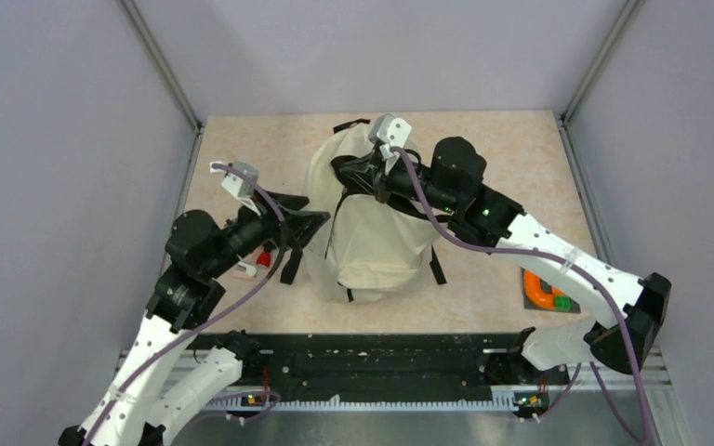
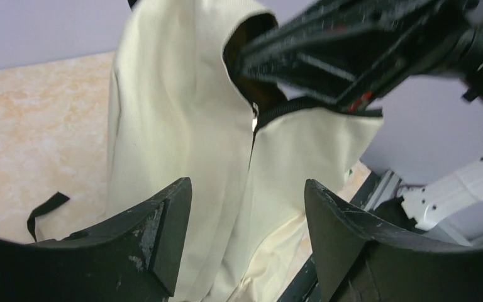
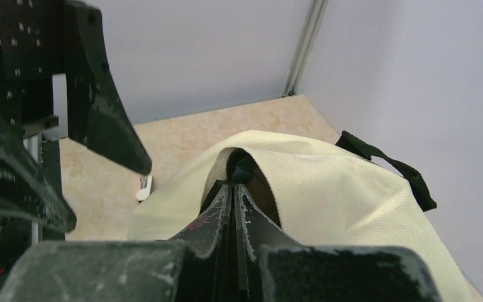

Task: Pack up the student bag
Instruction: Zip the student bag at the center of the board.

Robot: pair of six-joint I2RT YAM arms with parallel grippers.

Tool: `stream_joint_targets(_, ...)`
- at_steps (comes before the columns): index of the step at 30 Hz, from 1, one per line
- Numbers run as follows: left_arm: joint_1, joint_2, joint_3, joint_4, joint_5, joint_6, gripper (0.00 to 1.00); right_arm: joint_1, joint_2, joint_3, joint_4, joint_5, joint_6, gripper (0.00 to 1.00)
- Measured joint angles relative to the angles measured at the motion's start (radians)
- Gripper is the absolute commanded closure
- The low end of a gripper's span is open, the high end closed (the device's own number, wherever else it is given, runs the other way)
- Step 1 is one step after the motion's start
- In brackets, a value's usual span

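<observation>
From above, the student bag stands mid-table, the left gripper just beside its flank. Left wrist: jaws spread, empty. Right wrist: the right gripper is pressed together at the bag's mouth; if no cloth is caught, the opening could sag shut

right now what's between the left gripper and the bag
Nothing: in the left wrist view the open left gripper faces the student bag with no object between.
</observation>
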Motion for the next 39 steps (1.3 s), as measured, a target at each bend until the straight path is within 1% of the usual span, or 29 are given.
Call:
stream_joint_targets(3, -0.002, -0.035, -0.082, 0.014, 0.025, 0.044, 0.19, 0.0, 0.009, 0.0, 0.008, 0.005, 0.001, 1.0)
stream_joint_targets(8, -0.022, -0.031, -0.138, 0.056, -0.002, 0.107, 0.08, 0.0, 0.026, 0.0, 0.018, 0.008, 0.006, 1.0)
stream_joint_targets(11, -0.051, -0.016, -0.147, 0.092, -0.024, 0.142, 0.06, 0.0, 0.032, 0.0, 0.022, 0.011, 0.01, 1.0)
stream_joint_targets(14, -0.115, 0.013, -0.147, 0.124, -0.092, 0.191, 0.06, 0.0, 0.033, 0.0, 0.023, 0.011, 0.013, 1.0)
stream_joint_targets(15, -0.14, 0.022, -0.147, 0.13, -0.121, 0.211, 0.08, 0.0, 0.033, 0.0, 0.022, 0.012, 0.013, 1.0)
stream_joint_targets(17, -0.188, 0.043, -0.147, 0.137, -0.188, 0.254, 0.14, 0.0, 0.033, 0.0, 0.022, 0.013, 0.013, 1.0)
stream_joint_targets(19, -0.221, 0.062, -0.147, 0.14, -0.255, 0.29, 0.25, 0.0, 0.033, 0.0, 0.021, 0.014, 0.016, 1.0)
stream_joint_targets(20, -0.232, 0.069, -0.147, 0.142, -0.283, 0.303, 0.32, 0.0, 0.033, 0.0, 0.021, 0.015, 0.018, 1.0)
stream_joint_targets(21, -0.242, 0.075, -0.147, 0.144, -0.315, 0.32, 0.41, 0.0, 0.033, 0.0, 0.02, 0.015, 0.02, 1.0)
stream_joint_targets(23, -0.251, 0.087, -0.147, 0.147, -0.357, 0.341, 0.65, 0.0, 0.033, 0.0, 0.016, 0.015, 0.028, 1.0)
stream_joint_targets(25, -0.257, 0.1, -0.146, 0.149, -0.383, 0.355, 0.82, 0.0, 0.032, 0.0, 0.008, 0.015, 0.041, 1.0)
stream_joint_targets(27, -0.263, 0.11, -0.146, 0.148, -0.397, 0.365, 0.97, 0.0, 0.03, 0.0, -0.009, 0.015, 0.062, 1.0)
stream_joint_targets(28, -0.264, 0.111, -0.146, 0.147, -0.399, 0.367, 1.0, 0.0, 0.027, 0.0, -0.018, 0.016, 0.069, 1.0)
stream_joint_targets(29, -0.264, 0.11, -0.146, 0.146, -0.401, 0.364, 1.0, 0.0, 0.023, 0.0, -0.029, 0.018, 0.08, 0.99)
stream_joint_targets(34, -0.267, 0.086, -0.146, 0.13, -0.404, 0.36, 1.0, 0.0, -0.05, -0.035, -0.068, 0.031, 0.14, 0.74)
stream_joint_targets(39, -0.267, 0.087, -0.093, 0.04, -0.401, 0.352, 1.0, 0.0, -0.137, -0.057, -0.087, 0.015, 0.183, 0.52)
